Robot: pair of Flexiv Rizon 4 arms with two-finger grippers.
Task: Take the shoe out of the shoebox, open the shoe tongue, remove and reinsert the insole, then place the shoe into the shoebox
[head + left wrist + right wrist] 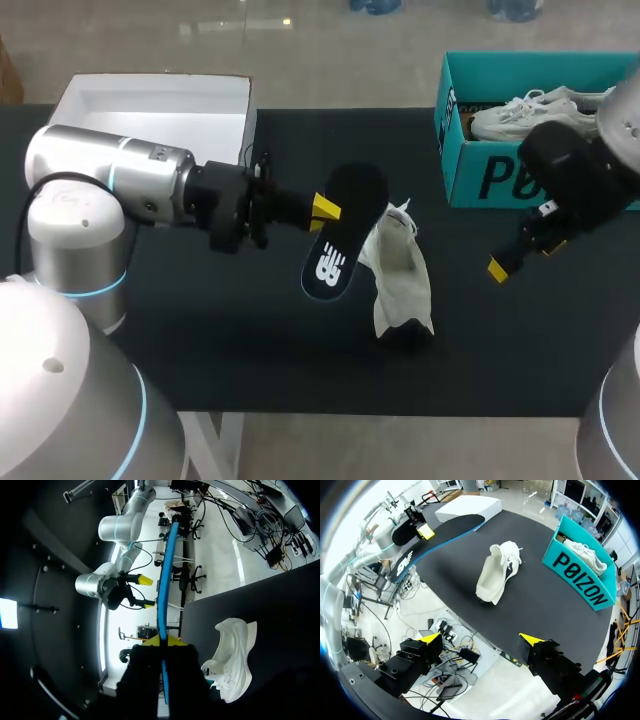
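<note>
Insole (340, 235) is out of the shoe, pinched edge-on between the left gripper (325, 212) fingers, which are clamped on it from both sides near one long edge. It is black with a blue rim and a white logo, held up off the table (250, 350). In the left wrist view the insole (165, 580) runs straight ahead from between the yellow tips of the left gripper (165, 641), seen as a thin blue strip.

Shoe (400, 270) is white and down on the table, just beside the left fingers and the insole's lower end, not in any grip. Can't tell if the insole touches it. In the left wrist view the shoe (232, 655) lies off to one side of the fingers.

Right gripper (525, 255) hangs over the table with fingers spread wide and nothing between them. In its own view the right gripper (480, 640) has the shoe (497, 572) well ahead of the tips, and the insole (435, 532) further out.

Teal shoebox (500, 180) is open, beside the right fingers, with a second white shoe (530, 112) inside. White box (150, 110) sits behind the left arm, well away from its fingers.
</note>
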